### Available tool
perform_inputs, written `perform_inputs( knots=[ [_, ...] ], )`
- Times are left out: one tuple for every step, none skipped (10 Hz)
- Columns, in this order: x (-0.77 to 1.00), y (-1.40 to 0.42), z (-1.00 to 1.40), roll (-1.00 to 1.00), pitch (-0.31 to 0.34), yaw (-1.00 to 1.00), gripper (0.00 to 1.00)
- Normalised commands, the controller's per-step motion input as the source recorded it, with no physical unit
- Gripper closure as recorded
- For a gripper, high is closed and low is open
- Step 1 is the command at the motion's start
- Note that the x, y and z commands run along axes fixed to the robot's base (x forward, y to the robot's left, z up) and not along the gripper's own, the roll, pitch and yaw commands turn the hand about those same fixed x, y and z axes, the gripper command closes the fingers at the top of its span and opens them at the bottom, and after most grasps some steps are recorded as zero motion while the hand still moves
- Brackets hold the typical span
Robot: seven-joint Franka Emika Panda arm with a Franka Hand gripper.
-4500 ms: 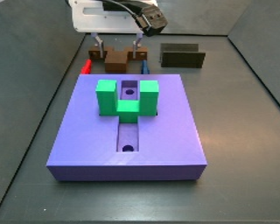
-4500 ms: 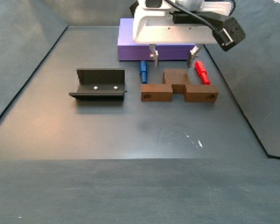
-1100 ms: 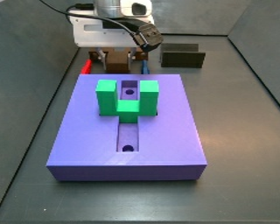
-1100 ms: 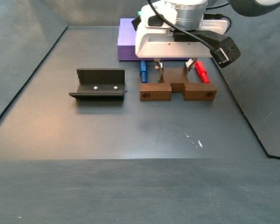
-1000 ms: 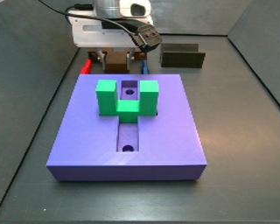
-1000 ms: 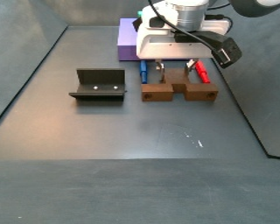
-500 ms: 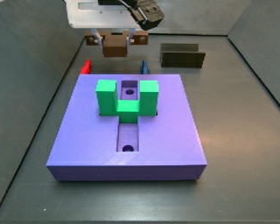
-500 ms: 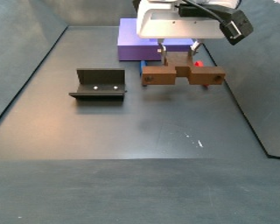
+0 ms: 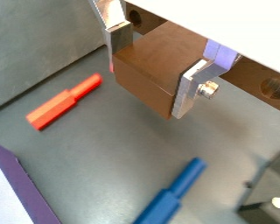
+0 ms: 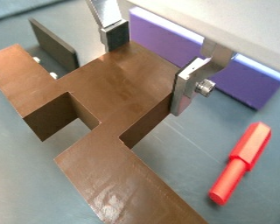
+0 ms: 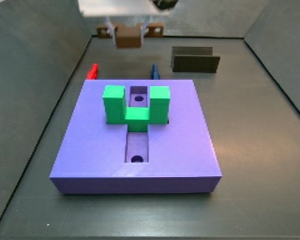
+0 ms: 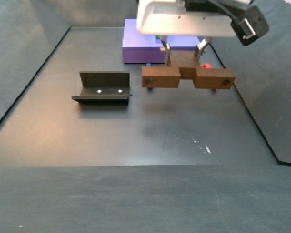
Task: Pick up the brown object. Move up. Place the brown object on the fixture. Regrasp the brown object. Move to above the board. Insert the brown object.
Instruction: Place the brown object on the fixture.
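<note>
My gripper (image 12: 185, 60) is shut on the orange-brown T-shaped brown object (image 12: 187, 79) and holds it in the air above the floor, level, in front of the board's end. In both wrist views the silver fingers clamp the block's sides, gripper (image 9: 153, 72) on the brown object (image 9: 149, 86), and gripper (image 10: 150, 66) on the brown object (image 10: 95, 109). It also shows high up in a side view (image 11: 127, 37). The dark fixture (image 12: 103, 88) stands apart on the floor (image 11: 197, 60). The purple board (image 11: 140, 136) carries a green U-shaped block (image 11: 136, 103).
A red peg (image 11: 93, 70) and a blue peg (image 11: 153, 71) lie on the floor at the board's end, below the held block; both show in a wrist view, red peg (image 9: 63, 101) and blue peg (image 9: 171, 192). Dark walls ring the floor.
The gripper came down around the brown object, shut on it and has lifted it off the floor; it has risen further in the last half second.
</note>
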Motion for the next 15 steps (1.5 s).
perform_inputs(
  knots=[
    [0.63,0.11,0.58,-0.99,-0.031,-0.31,1.0],
    [0.74,0.02,0.55,-0.99,0.0,-0.37,1.0],
    [0.74,0.01,0.5,-1.0,-0.02,-0.36,1.0],
    [0.77,0.03,0.36,-1.0,-0.074,-0.29,1.0],
    [0.82,0.05,0.1,-0.97,-0.029,-0.23,1.0],
    [0.83,0.07,0.02,-0.92,-0.017,-0.21,1.0],
    [0.86,0.06,0.0,-0.86,0.0,-0.2,1.0],
    [0.83,0.05,-0.03,-0.86,0.0,-0.21,1.0],
    [0.79,0.08,-0.09,-0.87,0.0,-0.17,1.0],
    [0.76,0.1,-0.12,-0.89,0.057,-0.1,1.0],
    [0.78,0.08,-0.1,-0.79,0.16,-0.07,1.0],
    [0.78,0.06,-0.12,-0.79,0.211,-0.03,1.0],
    [0.78,0.05,-0.11,-0.79,0.211,-0.03,1.0],
    [0.81,0.04,-0.11,-0.71,0.257,-0.01,1.0],
    [0.85,0.0,-0.11,-0.43,0.414,0.0,1.0]
  ],
)
